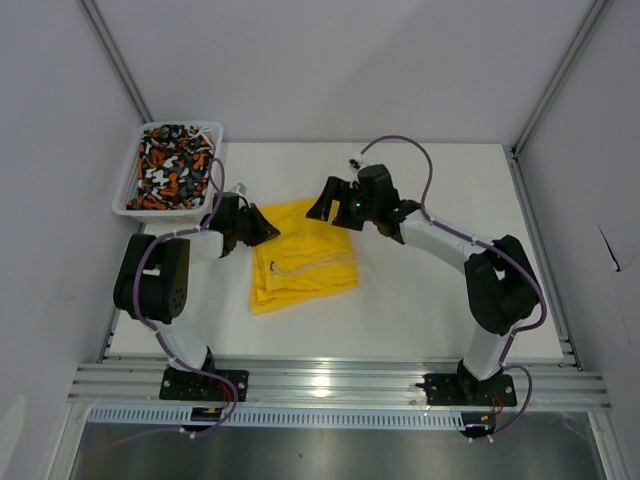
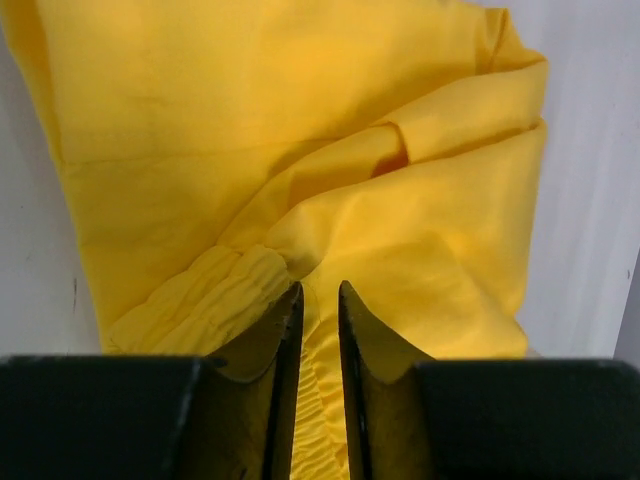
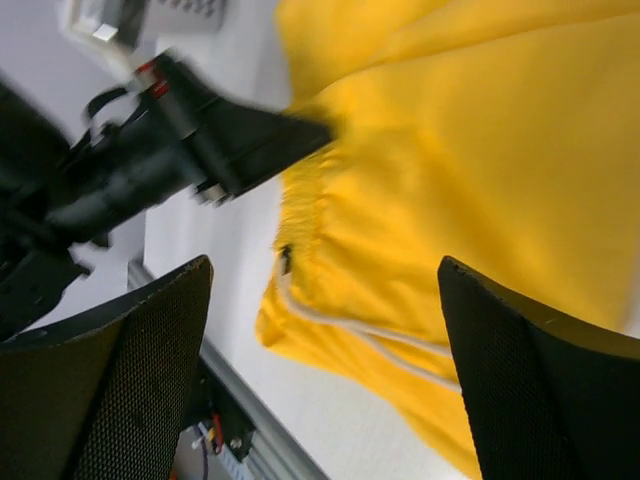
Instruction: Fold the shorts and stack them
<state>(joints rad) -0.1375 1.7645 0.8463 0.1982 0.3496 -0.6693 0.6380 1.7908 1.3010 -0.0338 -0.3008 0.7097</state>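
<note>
Two grippers at yellow shorts [image 1: 300,262]: L gripper [image 2: 320,292] opening at waistband [image 2: 215,300] edge, R gripper [image 3: 325,262] above, fingers [image 3: 150,360] wide apart.

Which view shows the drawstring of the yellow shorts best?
Right wrist: the drawstring runs large across the shorts, though slightly blurred. The top view shows it small and thin. The left wrist view shows only yellow fabric.

Arms [image 1: 440,235] white-linked, black joints — purple cables [image 1: 400,141], mesh-textured black fingers [image 3: 130,380].
</note>
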